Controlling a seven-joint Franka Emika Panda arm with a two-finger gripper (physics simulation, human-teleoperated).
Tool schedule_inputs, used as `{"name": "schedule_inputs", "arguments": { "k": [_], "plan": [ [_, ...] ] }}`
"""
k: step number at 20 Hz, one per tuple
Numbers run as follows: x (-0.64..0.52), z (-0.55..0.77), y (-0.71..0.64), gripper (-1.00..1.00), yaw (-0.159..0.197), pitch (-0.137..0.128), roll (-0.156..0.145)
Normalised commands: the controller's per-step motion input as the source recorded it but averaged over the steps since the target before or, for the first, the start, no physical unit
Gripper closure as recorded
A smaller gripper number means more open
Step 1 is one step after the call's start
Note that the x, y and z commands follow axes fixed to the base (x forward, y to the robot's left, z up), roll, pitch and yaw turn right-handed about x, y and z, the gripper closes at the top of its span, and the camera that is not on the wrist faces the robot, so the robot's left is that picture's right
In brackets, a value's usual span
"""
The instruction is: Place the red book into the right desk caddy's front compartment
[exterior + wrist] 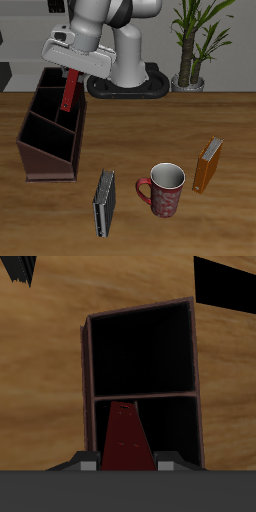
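Nearest the front edge, a black-grey book (104, 203), a patterned mug (164, 189) and an orange-brown book (208, 165) are lying well apart from the fingers (88, 465). The red book (69, 91) (124, 435) is being held upright, clamped between the fingers of the gripper (71, 76) (126, 465). It is being hung directly below them, over an open section of the right desk caddy (49, 137) (141, 391).
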Motion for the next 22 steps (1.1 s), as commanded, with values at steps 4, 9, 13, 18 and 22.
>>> {"name": "schedule_inputs", "arguments": {
  "k": [4, 9, 13, 18, 22],
  "plan": [
    [0.01, -0.04, 0.0, 1.0, -0.02, 0.005, -0.004],
    [0.05, -0.21, -0.06, 1.0, 0.002, 0.032, -0.014],
    [0.04, -0.23, -0.04, 1.0, 0.0, 0.034, -0.016],
    [0.01, -0.18, -0.03, 1.0, -0.004, 0.023, -0.013],
    [-0.12, -0.07, 0.01, 1.0, -0.021, 0.008, 0.001]
  ]
}}
